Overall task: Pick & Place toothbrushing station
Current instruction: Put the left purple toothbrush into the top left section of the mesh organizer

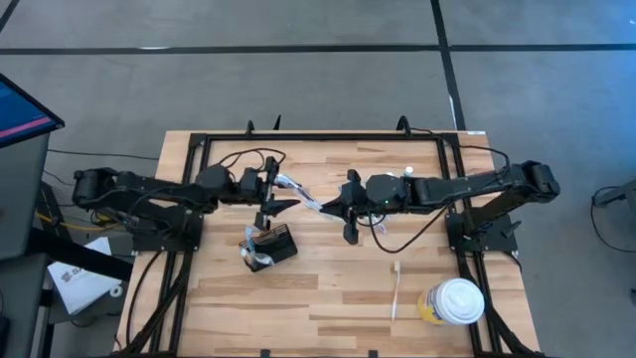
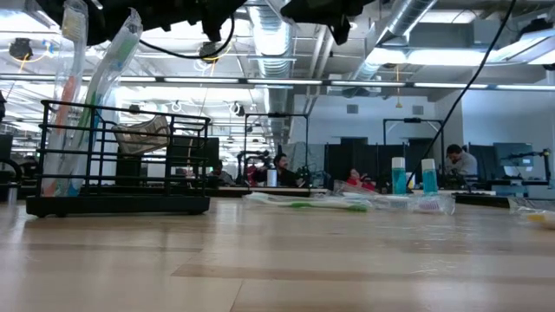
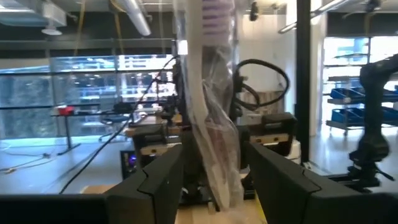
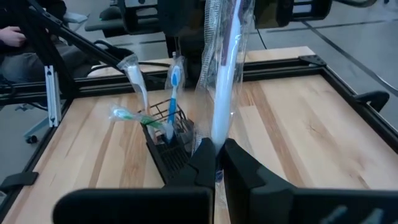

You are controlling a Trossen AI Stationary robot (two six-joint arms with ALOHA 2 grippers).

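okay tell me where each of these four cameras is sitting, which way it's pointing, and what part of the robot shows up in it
High view: above the table, looking straight down; both arms show.
Low view: at tabletop height, facing the room; the black holder box stands at left, arms overhead.
Left wrist view: on the left arm; left gripper open around a wrapped toothbrush.
Right wrist view: on the right arm; right gripper shut on that toothbrush.
Shared: high, low and right wrist views all show the box.

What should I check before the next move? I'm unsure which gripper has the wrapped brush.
1. Right gripper shut on wrapped brush: ok.
2. Left gripper open, brush between its fingers: ok.
3. Left fingers touching brush: cannot tell.
4. Holder upright on table, brushes in it: ok.
5. Wrapped brush above holder: not ok, holder is off to the side.
6. Spare brush by cup, apart from both arms: ok.
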